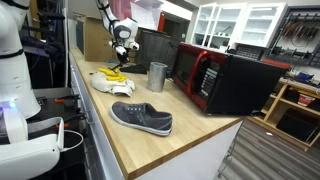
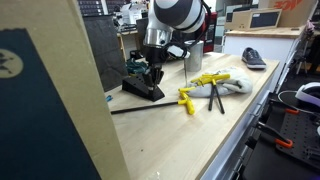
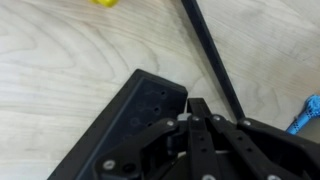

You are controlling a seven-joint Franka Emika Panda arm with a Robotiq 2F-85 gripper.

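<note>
End effector (image 3: 197, 108) points straight down with fingers together, tip at the near edge of the black slab (image 3: 135, 118), so contact comes from above. Slab lies flat on the counter (image 3: 60, 70). It may be pinching that edge; too dark to tell. Black rod (image 3: 212, 55) lies just beside, yellow piece (image 2: 190, 97) well apart.

Your arm (image 2: 178, 15) drops in from the top centre of the frame in an exterior view. Its wrist (image 2: 155, 40) points almost straight down, and your gripper (image 2: 150, 72) hangs low, left of centre. In the wrist view the gripper fills the lower right of the frame, with its fingers (image 3: 197, 108) pressed together and no gap showing between them.
</note>
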